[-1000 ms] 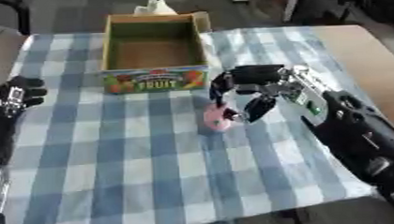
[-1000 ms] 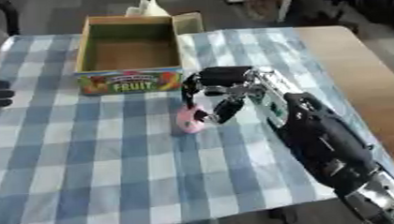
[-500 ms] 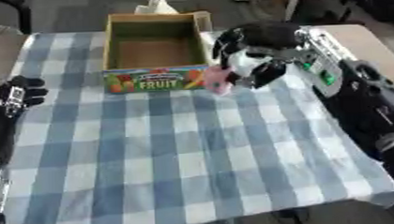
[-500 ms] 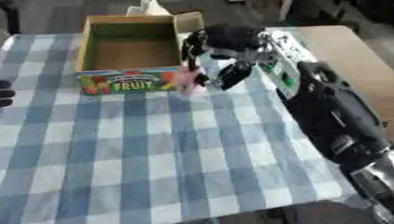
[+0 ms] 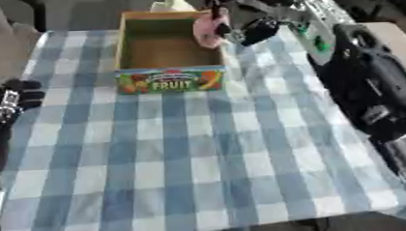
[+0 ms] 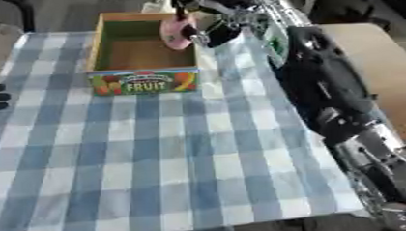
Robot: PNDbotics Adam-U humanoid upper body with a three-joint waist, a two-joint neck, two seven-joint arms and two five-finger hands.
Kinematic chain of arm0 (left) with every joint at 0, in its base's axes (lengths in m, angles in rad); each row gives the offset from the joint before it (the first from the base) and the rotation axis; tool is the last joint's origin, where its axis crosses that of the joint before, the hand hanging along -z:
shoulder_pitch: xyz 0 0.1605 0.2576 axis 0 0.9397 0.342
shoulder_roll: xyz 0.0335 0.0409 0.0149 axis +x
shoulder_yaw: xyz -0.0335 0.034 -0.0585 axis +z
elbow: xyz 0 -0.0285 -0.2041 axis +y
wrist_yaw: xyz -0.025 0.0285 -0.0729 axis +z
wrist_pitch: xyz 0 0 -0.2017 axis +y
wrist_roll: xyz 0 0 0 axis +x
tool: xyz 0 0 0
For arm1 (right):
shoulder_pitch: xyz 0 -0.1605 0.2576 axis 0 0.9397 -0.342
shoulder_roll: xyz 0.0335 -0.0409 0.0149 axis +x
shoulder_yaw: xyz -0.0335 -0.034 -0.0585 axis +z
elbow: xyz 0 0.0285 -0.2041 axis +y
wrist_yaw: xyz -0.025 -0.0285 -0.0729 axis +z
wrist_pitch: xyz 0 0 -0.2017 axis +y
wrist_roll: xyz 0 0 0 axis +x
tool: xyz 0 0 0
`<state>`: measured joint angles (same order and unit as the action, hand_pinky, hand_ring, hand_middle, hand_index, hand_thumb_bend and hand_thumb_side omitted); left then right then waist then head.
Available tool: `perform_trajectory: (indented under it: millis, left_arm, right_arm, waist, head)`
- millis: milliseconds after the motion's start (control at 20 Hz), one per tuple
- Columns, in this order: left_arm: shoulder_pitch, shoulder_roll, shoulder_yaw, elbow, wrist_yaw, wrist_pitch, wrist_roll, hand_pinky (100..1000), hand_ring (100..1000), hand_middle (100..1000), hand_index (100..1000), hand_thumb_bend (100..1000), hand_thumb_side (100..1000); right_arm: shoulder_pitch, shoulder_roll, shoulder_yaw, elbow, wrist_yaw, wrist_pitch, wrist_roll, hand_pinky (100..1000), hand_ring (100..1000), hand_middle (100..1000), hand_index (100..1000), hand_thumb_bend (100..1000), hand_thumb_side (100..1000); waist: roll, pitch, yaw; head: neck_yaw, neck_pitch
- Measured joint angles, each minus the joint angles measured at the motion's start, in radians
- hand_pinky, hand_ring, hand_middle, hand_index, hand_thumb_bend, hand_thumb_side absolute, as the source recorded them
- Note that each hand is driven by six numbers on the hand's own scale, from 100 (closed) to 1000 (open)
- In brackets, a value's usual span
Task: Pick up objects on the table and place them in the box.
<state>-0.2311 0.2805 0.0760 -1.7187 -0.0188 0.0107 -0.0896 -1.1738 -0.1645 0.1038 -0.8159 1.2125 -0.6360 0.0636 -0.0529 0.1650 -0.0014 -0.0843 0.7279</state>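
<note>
While the right hand (image 5: 241,26) grips what looks like a pink toy (image 5: 208,26), the box (image 5: 128,39) lies just leftward, below it.

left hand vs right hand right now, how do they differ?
The right hand is up at the far side, over the fruit box's right rim; the left hand hovers at the table's left edge. The right hand's fingers curl round a pink object; the left hand holds nothing, fingers open. Both are black.
</note>
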Motion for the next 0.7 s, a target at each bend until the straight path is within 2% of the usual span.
perform_trajectory:
  millis: [300, 400, 550, 600, 700]
  left_arm:
    - [-0.02, -0.006, -0.01, 0.0, 0.002, 0.0, -0.01, 784, 739, 701, 710, 100, 808]
    - [-0.026, -0.008, -0.014, -0.001, 0.002, -0.001, -0.015, 784, 740, 702, 710, 100, 808]
    - [-0.03, -0.008, -0.02, -0.001, 0.003, -0.003, -0.02, 784, 739, 702, 710, 100, 808]
    - [-0.032, -0.009, -0.022, -0.001, 0.004, -0.003, -0.022, 784, 739, 702, 709, 100, 808]
    - [-0.033, -0.009, -0.024, -0.001, 0.005, -0.003, -0.023, 784, 739, 701, 709, 100, 809]
  right_arm:
    - [0.002, 0.105, -0.132, 0.096, 0.252, 0.156, -0.093, 801, 793, 691, 327, 100, 100]
    - [0.015, 0.135, -0.176, 0.12, 0.32, 0.22, -0.104, 809, 803, 715, 409, 100, 100]
    - [0.021, 0.167, -0.229, 0.137, 0.414, 0.313, -0.106, 827, 822, 761, 722, 216, 129]
    - [0.02, 0.17, -0.242, 0.137, 0.442, 0.34, -0.105, 832, 827, 771, 790, 245, 142]
    - [0.021, 0.176, -0.26, 0.137, 0.484, 0.382, -0.108, 834, 827, 775, 852, 276, 150]
  waist:
    - [0.001, 0.014, 0.055]
    - [0.002, 0.017, 0.073]
    - [0.002, 0.018, 0.09]
    - [0.002, 0.018, 0.094]
    - [0.001, 0.017, 0.097]
  head:
    - [-0.046, -0.026]
    - [-0.06, -0.032]
    - [-0.078, -0.036]
    - [-0.081, -0.036]
    - [-0.086, -0.037]
